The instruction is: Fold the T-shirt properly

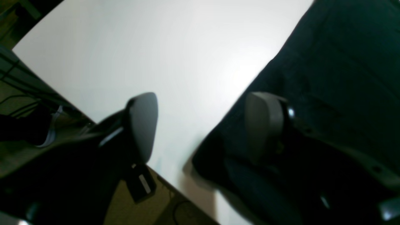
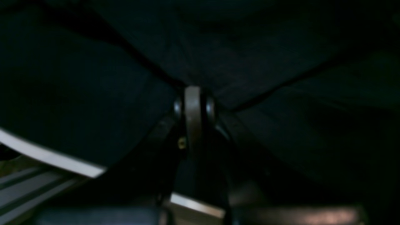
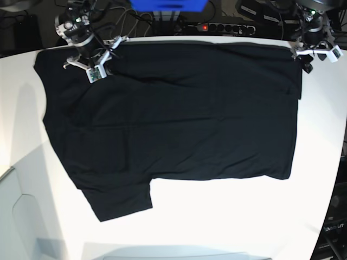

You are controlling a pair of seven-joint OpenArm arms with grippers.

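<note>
The T-shirt [image 3: 173, 119] lay spread nearly flat across the white table [image 3: 227, 216], its long edge along the far side and one sleeve reaching toward the near left; no fold was yet evident. At the far-left corner the right gripper [image 2: 193, 103] was clenched, jaws pressed together with creases of black cloth radiating from them, which suggested a pinch on the fabric, though the dark view left the depth of that hold uncertain. At the far-right corner the left gripper [image 1: 206, 125] stood released, one pad [image 1: 142, 125] over bare table and the other [image 1: 262, 122] over the cloth edge, so the hem ran between them ungrasped. In my judgement the step would go well only if the left jaws closed squarely on that edge before any lift, and both corners then rose together and level, carried toward the near side without dragging the body askew.
</note>
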